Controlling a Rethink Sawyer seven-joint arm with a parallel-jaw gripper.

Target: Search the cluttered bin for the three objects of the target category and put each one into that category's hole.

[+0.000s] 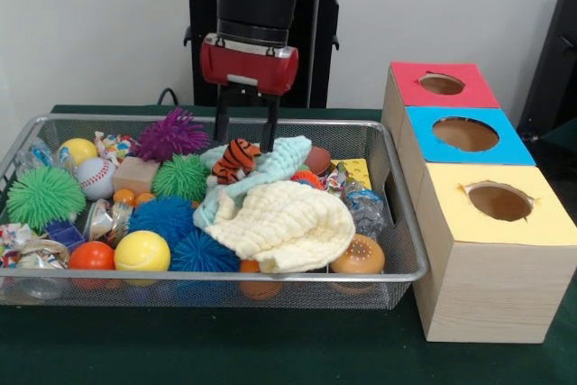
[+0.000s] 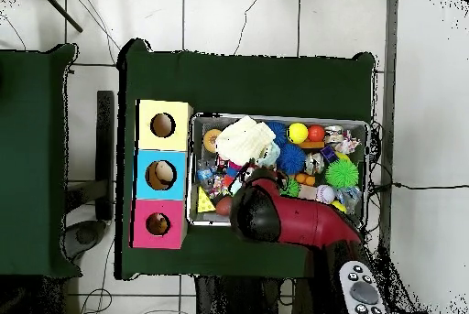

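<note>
Tiger plush (image 1: 236, 158) lies in the wire bin (image 1: 397, 223) at about 12 o'clock from the cream cloth (image 1: 287, 224). I judge it soft, light and easily squashed, best pinched across its striped body. In the front view the gripper (image 1: 245, 142) hangs at a slight tilt, fingers apart, straddling the toy without clamping it. Overhead, the red arm (image 2: 302, 223) reaches in from 5 o'clock and hides the toy; the fingers cannot be made out there.
</note>
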